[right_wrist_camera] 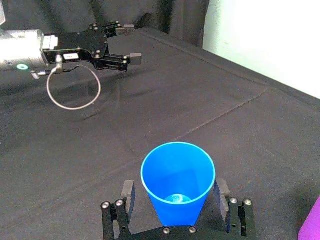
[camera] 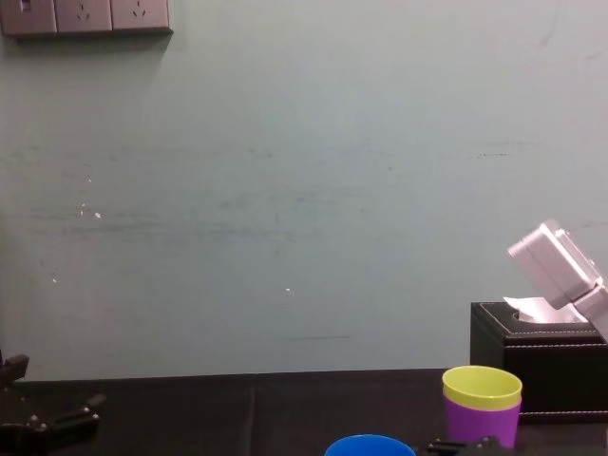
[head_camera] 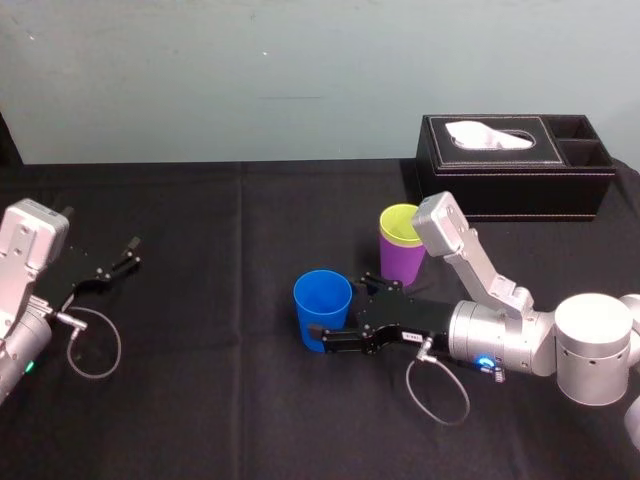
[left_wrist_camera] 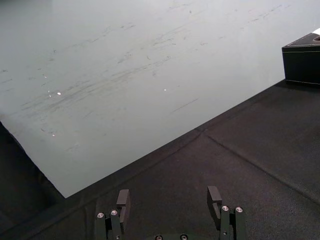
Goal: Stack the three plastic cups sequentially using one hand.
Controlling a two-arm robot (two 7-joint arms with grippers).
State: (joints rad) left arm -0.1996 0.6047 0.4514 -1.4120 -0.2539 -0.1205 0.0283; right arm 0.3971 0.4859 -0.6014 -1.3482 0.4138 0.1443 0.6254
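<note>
blue cup point(camera: 370, 446) mostly below chest view's edge

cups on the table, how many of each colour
blue cup: 1
yellow-green cup: 1, nested in the purple one
purple cup: 1
total: 3

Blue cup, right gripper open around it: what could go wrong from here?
1. The right gripper sits low on the tapered blue cup; closing could pop it upward or tip it.
2. The yellow-green cup nested in the purple cup stands beside the arm's grey wrist block; a swing could knock that stack.
Left gripper sits parked at left.
</note>
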